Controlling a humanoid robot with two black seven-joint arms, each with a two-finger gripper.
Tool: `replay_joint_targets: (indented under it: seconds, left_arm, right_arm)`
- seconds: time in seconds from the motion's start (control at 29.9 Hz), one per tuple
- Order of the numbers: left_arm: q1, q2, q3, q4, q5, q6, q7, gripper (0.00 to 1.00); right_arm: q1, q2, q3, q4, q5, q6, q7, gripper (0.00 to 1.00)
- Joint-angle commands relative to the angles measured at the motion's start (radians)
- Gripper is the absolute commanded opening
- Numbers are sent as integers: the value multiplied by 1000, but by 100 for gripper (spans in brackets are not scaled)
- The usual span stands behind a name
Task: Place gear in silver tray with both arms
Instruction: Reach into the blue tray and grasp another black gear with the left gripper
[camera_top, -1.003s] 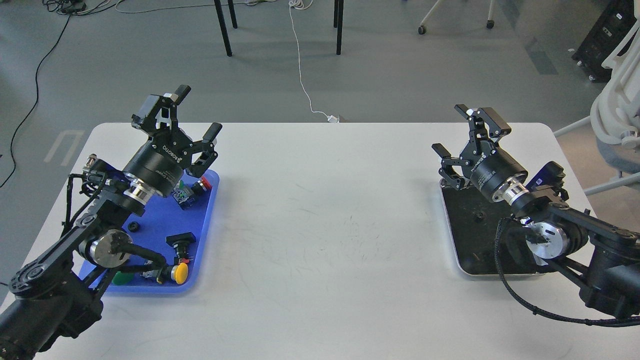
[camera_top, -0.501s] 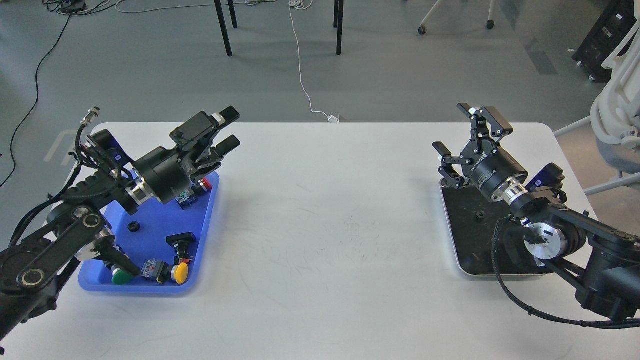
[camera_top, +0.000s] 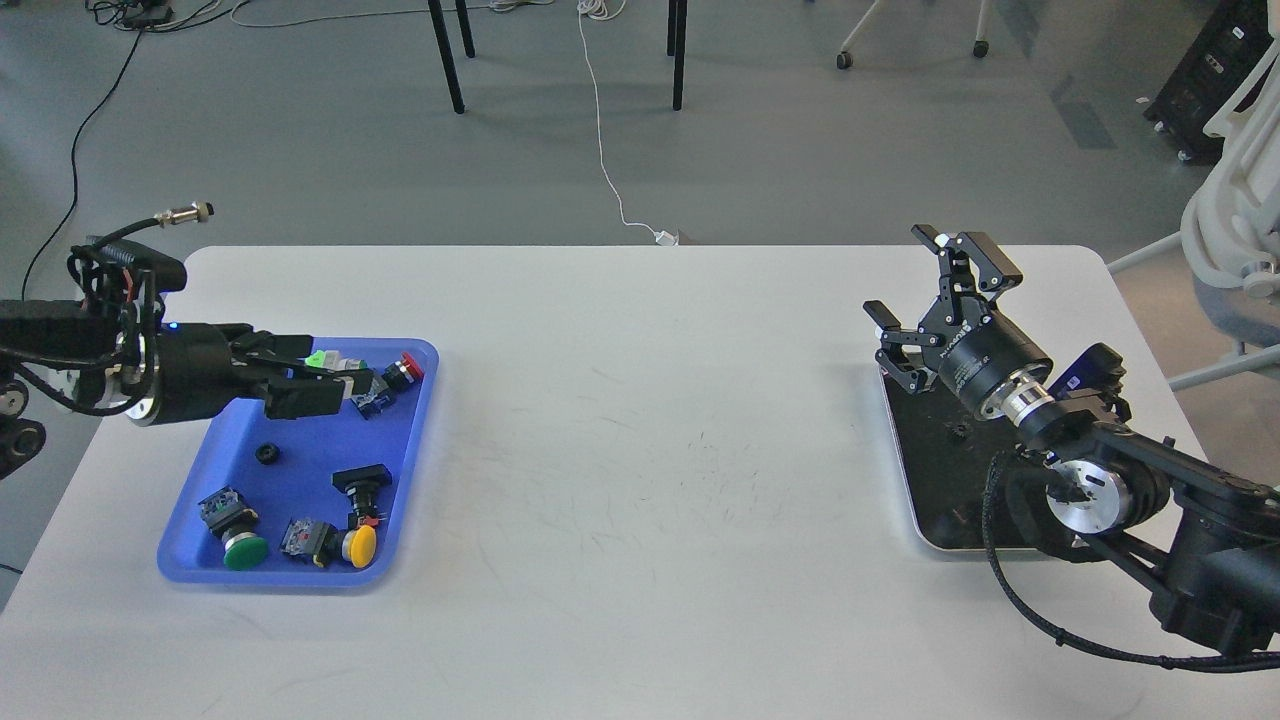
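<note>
White desk with rounded corners, filling most of the view. Blue plastic tray near the left edge, loaded with push-button parts. Silver tray near the right edge, dark floor reflective, right arm lying over its right half. Left pincer reaching in slanted downward from the left edge, low over the far end of the blue tray; fingers seen edge-on and dark, so released or clenched cannot be told. Right pincer raised above the far-left corner of the silver tray, fingers spread, released, grasping nothing. Green push-button and yellow push-button at the near end of the blue tray, red push-button at its far right corner. Small black gear lying alone on the blue floor, toward the left side of that tray, apart from both pincers. Another small dark gear-like piece on the silver tray floor, just left of the right arm.
</note>
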Motion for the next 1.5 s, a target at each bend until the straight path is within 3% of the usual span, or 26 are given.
replay_joint_targets:
  seconds: [0.0,0.13,0.33,0.53,1.0,1.1,1.3,1.47]
  left_arm:
    - [3,12,27,53,75,10,0,96]
    - [0,-19,78,141,98,60,0,95]
    - [-3,-83,124,236,96,64,0,88]
    - [-3,-111,135,243,98,64,0,78]
    - [-1,-157,162,311,95,67,0,64]
    - [-1,-166,161,316,95,67,0,57]
    - [3,-178,162,352,99,68,0,27]
    - [-1,-177,162,355,98,73,0,17]
  right_arm:
    - [-1,2,-2,0,0,0,0,97]
    - [-3,2,-2,2,0,0,0,97]
    - [-3,2,-2,0,-1,0,0,97]
    - [-4,0,-2,2,-1,0,0,97]
    - [-7,0,0,0,-1,-2,0,97]
    - [-7,0,-2,0,-1,-2,0,97]
    - [-12,-5,-2,2,-1,-2,0,97]
    - [-15,-6,-2,2,-1,-2,0,97]
